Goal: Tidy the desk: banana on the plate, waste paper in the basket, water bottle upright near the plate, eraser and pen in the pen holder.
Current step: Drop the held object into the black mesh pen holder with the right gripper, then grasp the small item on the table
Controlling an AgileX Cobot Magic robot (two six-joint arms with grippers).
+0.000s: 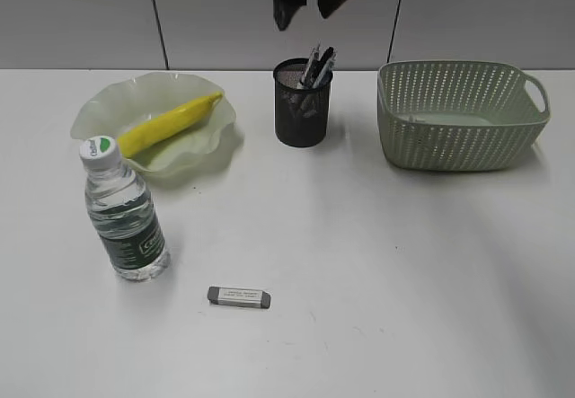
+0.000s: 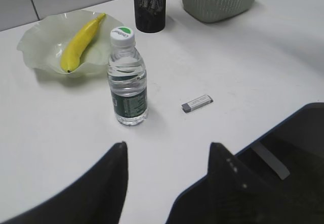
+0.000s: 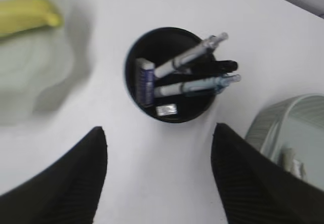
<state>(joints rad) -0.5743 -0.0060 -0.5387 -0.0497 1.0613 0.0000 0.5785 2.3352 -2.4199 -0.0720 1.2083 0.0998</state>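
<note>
A yellow banana (image 1: pixel 171 121) lies on the pale green plate (image 1: pixel 99 101). A water bottle (image 1: pixel 123 214) stands upright in front of the plate. A grey eraser (image 1: pixel 239 297) lies flat on the table near the front. The black mesh pen holder (image 1: pixel 303 106) holds several pens (image 3: pixel 190 57) and a blue-and-white eraser (image 3: pixel 145 80). My right gripper (image 1: pixel 307 7) hangs open and empty above the holder; it also shows in the right wrist view (image 3: pixel 159 130). My left gripper (image 2: pixel 168 148) is open and empty over the table, in front of the bottle (image 2: pixel 129 82) and the grey eraser (image 2: pixel 197 103).
A green woven basket (image 1: pixel 458 115) stands at the back right; a pale scrap (image 3: pixel 291 158) shows inside it. A dark edge (image 2: pixel 293 158) sits at the right of the left wrist view. A grey wall runs behind the table.
</note>
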